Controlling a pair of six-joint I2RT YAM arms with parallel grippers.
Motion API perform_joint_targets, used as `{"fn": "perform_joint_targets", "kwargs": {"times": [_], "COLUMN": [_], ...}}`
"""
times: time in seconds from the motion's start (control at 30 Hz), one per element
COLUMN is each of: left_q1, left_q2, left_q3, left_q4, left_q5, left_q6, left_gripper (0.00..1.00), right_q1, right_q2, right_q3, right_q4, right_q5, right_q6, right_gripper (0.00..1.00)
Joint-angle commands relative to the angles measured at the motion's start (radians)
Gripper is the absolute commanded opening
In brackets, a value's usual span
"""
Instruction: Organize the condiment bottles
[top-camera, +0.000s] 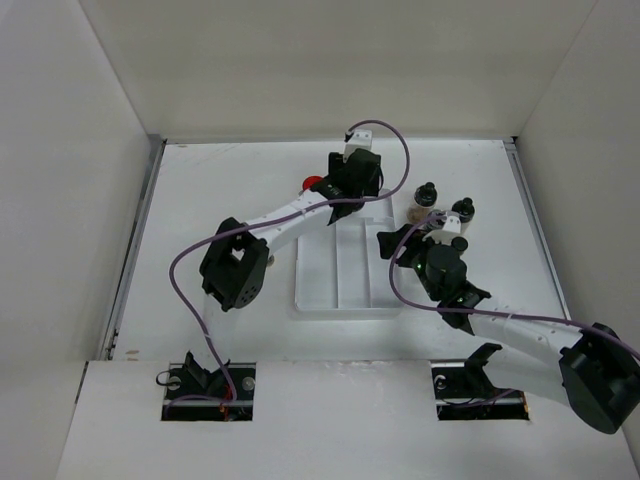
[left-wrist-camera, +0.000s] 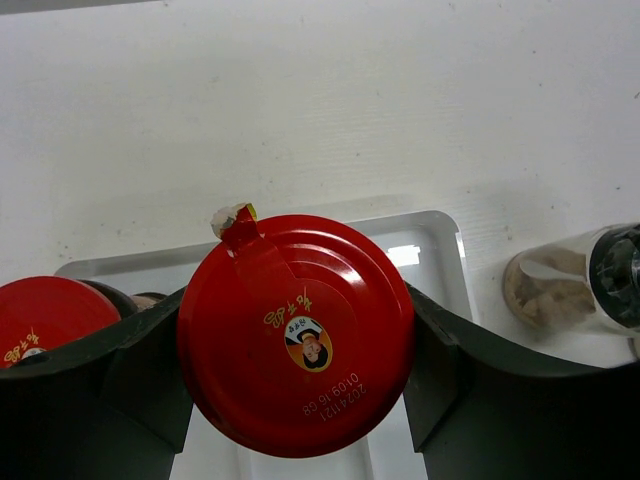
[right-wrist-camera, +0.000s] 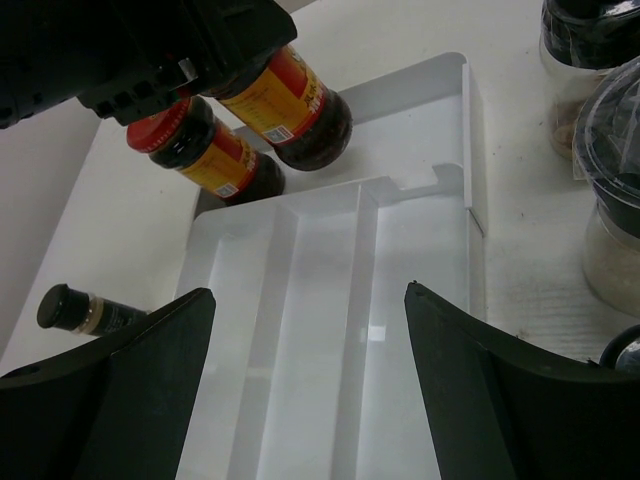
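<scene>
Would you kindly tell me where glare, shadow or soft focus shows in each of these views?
Top external: even, diffuse light; the white tray nearly blends into the table. Left wrist: the red-capped bottle is sharp, the shaker at right soft, a glare patch on the tray. Right wrist: the claw fingers are dark, underexposed silhouettes.

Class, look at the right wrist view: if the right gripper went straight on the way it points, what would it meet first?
Probably the tray: the right gripper is open, framing its channels, with nothing nearer. The red-capped bottles lie farther on, though depth is unclear.
</scene>
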Motion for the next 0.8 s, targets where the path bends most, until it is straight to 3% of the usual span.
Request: {"fn": "perform_joint_targets", "kwargs": {"times": [0.0, 0.57, 0.7, 0.77], "left_q1": [0.014, 0.04, 0.038, 0.037], "left_q2": [-0.048, -0.005, -0.002, 0.002], "left_q3": [0.032, -0.081, -0.092, -0.096], "left_q4": [0.2, 0.233, 0.233, 0.236], "left_q5": [-0.019, 0.0, 0.01, 0.014], "left_q6": [0.014, -0.029, -0.04, -0.043], "left_gripper": [0.39, 0.4, 0.44, 0.51], "right_q1": [0.006, 0.001, 0.0, 0.001], "right_q2": [0.002, 0.025, 0.027, 0.027], "right_q3": [0.005, 0.011, 0.013, 0.013], "right_q4": [0.054, 0.054, 0.054, 0.054], "right_q5": [0.017, 0.011, 0.011, 0.011], "right_q6": [0.002, 0.002, 0.002, 0.002], "right_gripper": [0.84, 0.84, 0.85, 0.85]}}
